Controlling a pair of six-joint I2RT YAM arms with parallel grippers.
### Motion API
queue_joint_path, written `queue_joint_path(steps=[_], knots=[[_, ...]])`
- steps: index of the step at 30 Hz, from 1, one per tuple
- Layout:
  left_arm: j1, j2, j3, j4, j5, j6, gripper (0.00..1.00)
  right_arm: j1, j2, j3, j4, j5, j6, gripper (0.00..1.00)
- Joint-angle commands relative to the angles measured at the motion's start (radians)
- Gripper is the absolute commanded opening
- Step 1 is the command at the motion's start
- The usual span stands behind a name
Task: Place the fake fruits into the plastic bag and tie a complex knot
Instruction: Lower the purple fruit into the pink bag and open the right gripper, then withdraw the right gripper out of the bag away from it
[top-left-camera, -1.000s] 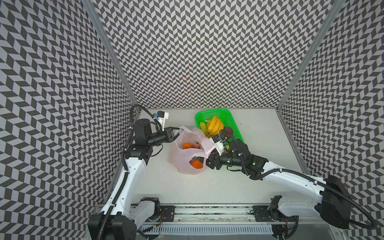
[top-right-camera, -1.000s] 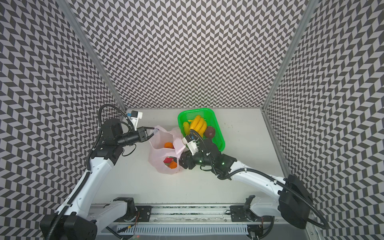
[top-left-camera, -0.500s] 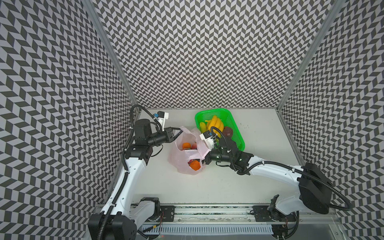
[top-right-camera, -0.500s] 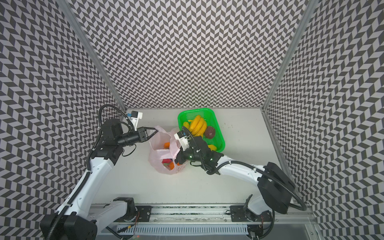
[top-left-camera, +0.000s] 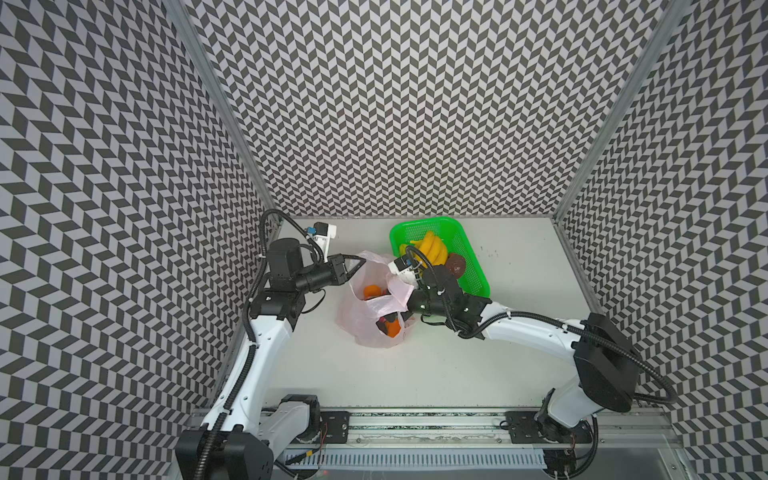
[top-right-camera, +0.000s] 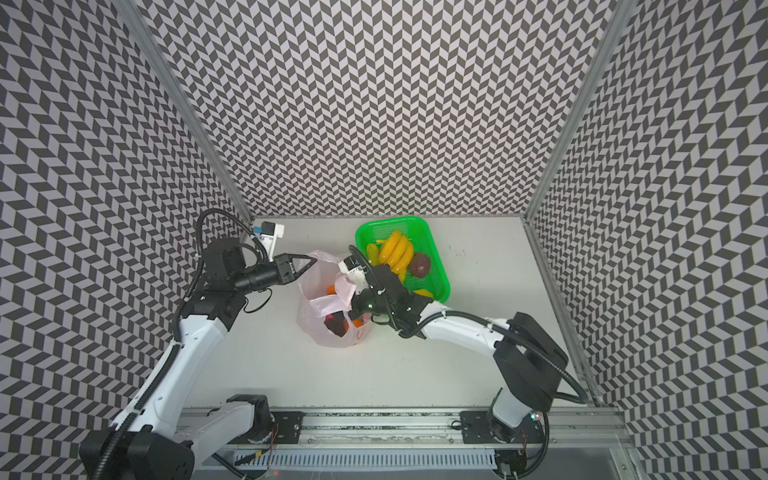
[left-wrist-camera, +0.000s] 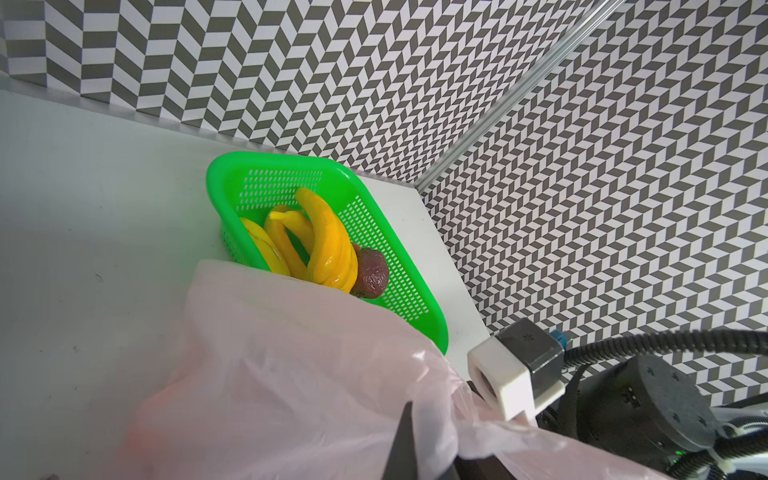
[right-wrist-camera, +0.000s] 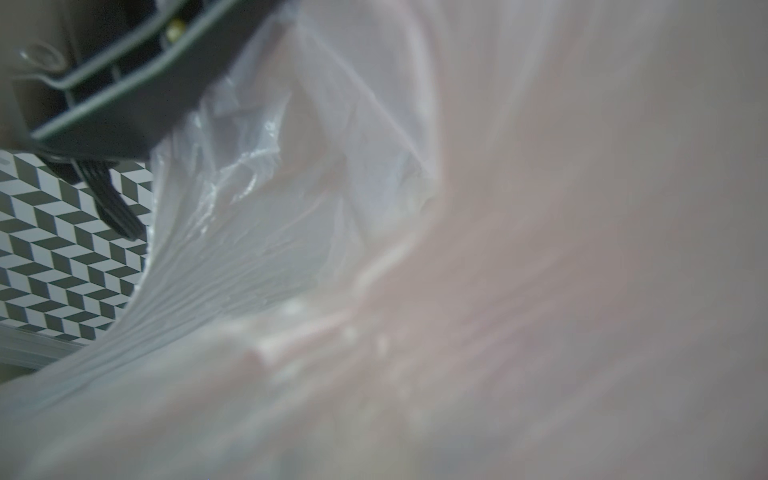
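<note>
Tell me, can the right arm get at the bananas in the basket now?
Probably yes, once it backs out. The right gripper is buried in the bag; the bananas lie uncovered in the open basket beside its wrist, nothing over them.

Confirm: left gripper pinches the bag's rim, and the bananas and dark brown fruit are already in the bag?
No. The left gripper does pinch the plastic bag rim, but the left wrist view shows the bananas and dark brown fruit in the green mesh basket.

Blurred plastic bag (right-wrist-camera: 540, 249) film hides how the right jaws stand in the right wrist view.
</note>
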Motion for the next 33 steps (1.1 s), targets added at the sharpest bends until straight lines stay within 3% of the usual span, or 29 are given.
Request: queue_joint_path(steps=[1, 12, 19, 25, 33], knots=[[-0.007, -0.024, 0.003, -0.004, -0.004, 0.013, 0.0, 0.004, -0.051, -0.001, 0.001, 0.03, -0.028, 0.85], [-0.005, -0.024, 0.008, -0.004, -0.005, 0.009, 0.0, 0.0, -0.131, -0.052, -0.043, 0.058, -0.062, 0.85], [-0.004, -0.026, 0.006, -0.006, -0.01, 0.015, 0.0, -0.017, -0.207, -0.075, -0.152, 0.083, -0.199, 0.85], [-0.004, -0.023, 0.006, -0.003, -0.01, 0.015, 0.0, -0.056, -0.306, -0.128, -0.21, 0.081, -0.301, 0.87], [-0.004, -0.015, 0.006, 0.002, -0.01, 0.016, 0.0, -0.15, -0.417, -0.185, -0.258, 0.076, -0.33, 0.89]])
